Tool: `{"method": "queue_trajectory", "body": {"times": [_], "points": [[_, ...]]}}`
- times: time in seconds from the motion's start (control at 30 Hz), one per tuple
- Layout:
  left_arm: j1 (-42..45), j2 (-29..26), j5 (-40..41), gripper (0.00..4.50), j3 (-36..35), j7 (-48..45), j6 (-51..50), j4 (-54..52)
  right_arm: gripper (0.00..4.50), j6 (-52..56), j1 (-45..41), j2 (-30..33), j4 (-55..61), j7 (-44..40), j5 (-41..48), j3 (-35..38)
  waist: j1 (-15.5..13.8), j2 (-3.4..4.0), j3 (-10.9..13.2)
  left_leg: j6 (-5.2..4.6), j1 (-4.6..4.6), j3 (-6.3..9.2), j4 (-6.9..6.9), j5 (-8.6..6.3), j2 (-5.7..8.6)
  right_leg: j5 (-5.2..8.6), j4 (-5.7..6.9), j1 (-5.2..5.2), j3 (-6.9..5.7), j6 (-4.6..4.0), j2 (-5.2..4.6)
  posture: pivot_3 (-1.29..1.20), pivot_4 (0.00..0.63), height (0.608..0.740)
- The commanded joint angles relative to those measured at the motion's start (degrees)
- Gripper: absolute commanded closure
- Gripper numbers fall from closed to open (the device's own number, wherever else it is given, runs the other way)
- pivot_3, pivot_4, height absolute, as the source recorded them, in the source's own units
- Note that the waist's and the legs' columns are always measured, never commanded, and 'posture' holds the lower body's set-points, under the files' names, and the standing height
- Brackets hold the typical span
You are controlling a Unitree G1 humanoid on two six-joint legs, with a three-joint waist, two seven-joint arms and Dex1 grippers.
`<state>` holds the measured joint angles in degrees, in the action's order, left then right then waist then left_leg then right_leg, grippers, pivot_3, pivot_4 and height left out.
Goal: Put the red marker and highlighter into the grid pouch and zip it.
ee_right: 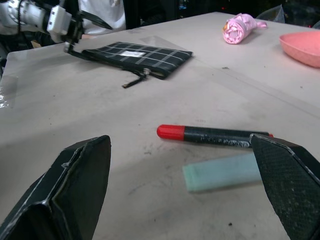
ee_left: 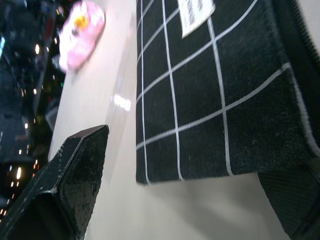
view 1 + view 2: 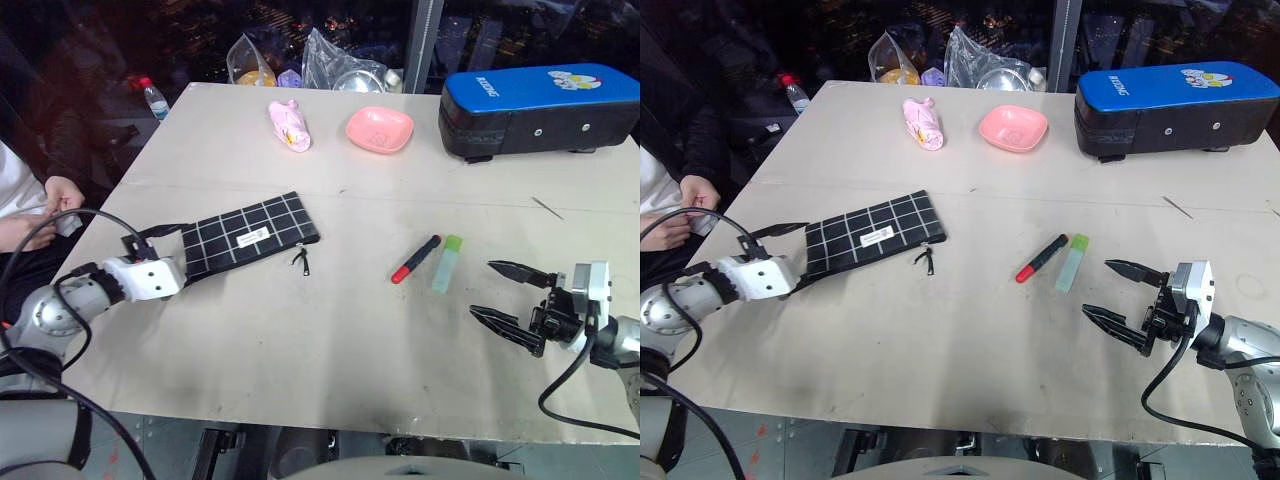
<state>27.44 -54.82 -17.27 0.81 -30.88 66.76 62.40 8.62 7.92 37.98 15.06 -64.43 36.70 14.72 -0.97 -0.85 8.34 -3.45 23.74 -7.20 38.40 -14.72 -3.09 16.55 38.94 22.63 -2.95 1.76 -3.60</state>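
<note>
A: Left gripper (image 3: 168, 238) first; fingers spread wide, nothing gripped between them, straddling the near end of the grid pouch (image 3: 250, 238); one finger sits past the pouch's short edge, the other at its corner; whether either touches the fabric I cannot tell.

B: Recommended procedure for that end?

A: Pin the closed end flat so the pouch cannot slide; the zipper pull (image 3: 299, 262) hangs off the far end, toward the table's middle; judging by that, the pouch still wants opening before anything goes in.

B: And the right gripper (image 3: 508, 293)?

A: Fingers wide apart, empty, level above the table (image 3: 300, 350); the highlighter (image 3: 447, 263) lies just ahead of it, the red marker (image 3: 415, 259) just beyond, side by side, near each other but apart; both well apart from the pouch.

B: Materials?

A: Pouch: flat woven black fabric, white grid lines, small white label; limp, likely to bunch if dragged; marker: slim hard barrel, red tip, black body, apt to roll; highlighter: chunky, pale green, translucent, flat-sided, probably steadier; table: matte, scuffed, pale.
</note>
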Motion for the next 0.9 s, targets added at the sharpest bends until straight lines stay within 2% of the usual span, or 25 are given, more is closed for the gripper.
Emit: {"method": "queue_trajectory", "body": {"times": [0.03, 0.2, 0.33, 0.53, 0.77, 0.9], "points": [[1.0, 2.2, 1.0, 0.06, 2.8, -1.7, 1.5, -1.1, 0.00, 0.5, -0.9, 0.8, 3.3, 0.9, 2.1, 2.5, 0.0, 0.00, 0.0, 0.02, 0.00, 0.00, 0.00, 0.01, 0.00, -0.01, 0.00, 0.00, 0.00, 0.01, 0.01, 0.00, 0.150, 0.740], [1.7, 4.4, 3.3, 0.06, 3.9, -2.4, 2.4, -2.8, 0.00, 0.9, -1.0, 0.5, 4.3, 2.0, 2.2, 2.3, 0.1, 0.00, 0.0, 0.04, 0.00, -0.01, 0.01, 0.02, 0.00, -0.02, 0.00, 0.00, 0.01, 0.03, 0.02, 0.00, 0.150, 0.740], [2.5, 5.9, 1.1, 0.06, 4.2, 1.1, 2.9, -5.1, 0.00, 0.6, -0.7, 0.3, 4.2, 2.5, 1.9, 2.3, 0.0, 0.00, 0.0, 0.05, 0.01, -0.01, 0.02, 0.03, 0.00, -0.02, 0.00, 0.00, 0.01, 0.04, 0.02, 0.00, 0.150, 0.740], [4.3, 8.4, -6.6, 0.06, 4.9, 10.0, 4.1, -10.9, 0.00, 0.8, -0.8, 0.2, 4.8, 3.9, 1.7, 1.9, 0.1, -0.03, 0.0, 0.07, 0.03, 0.00, 0.04, 0.04, -0.01, -0.03, 0.01, 0.01, 0.02, 0.06, 0.07, 0.00, 0.150, 0.740], [3.8, 8.0, -15.1, 0.06, 5.1, 20.1, 5.8, -15.3, 0.00, 0.9, -0.3, 0.2, 5.3, 4.8, 1.5, 1.6, 0.4, -0.07, 0.0, 0.08, 0.02, -0.04, 0.03, 0.05, -0.08, -0.04, 0.00, 0.03, 0.09, 0.06, 0.10, 0.00, 0.150, 0.740], [3.6, 8.1, -16.8, 0.06, 6.2, 23.1, 4.6, -14.9, 0.00, 0.9, -0.1, 0.3, 5.3, 5.3, 1.2, 1.6, 0.3, -0.07, 0.0, 0.08, 0.02, -0.04, 0.03, 0.05, -0.08, -0.04, 0.00, 0.03, 0.08, 0.06, 0.13, 0.00, 0.150, 0.740]]}}
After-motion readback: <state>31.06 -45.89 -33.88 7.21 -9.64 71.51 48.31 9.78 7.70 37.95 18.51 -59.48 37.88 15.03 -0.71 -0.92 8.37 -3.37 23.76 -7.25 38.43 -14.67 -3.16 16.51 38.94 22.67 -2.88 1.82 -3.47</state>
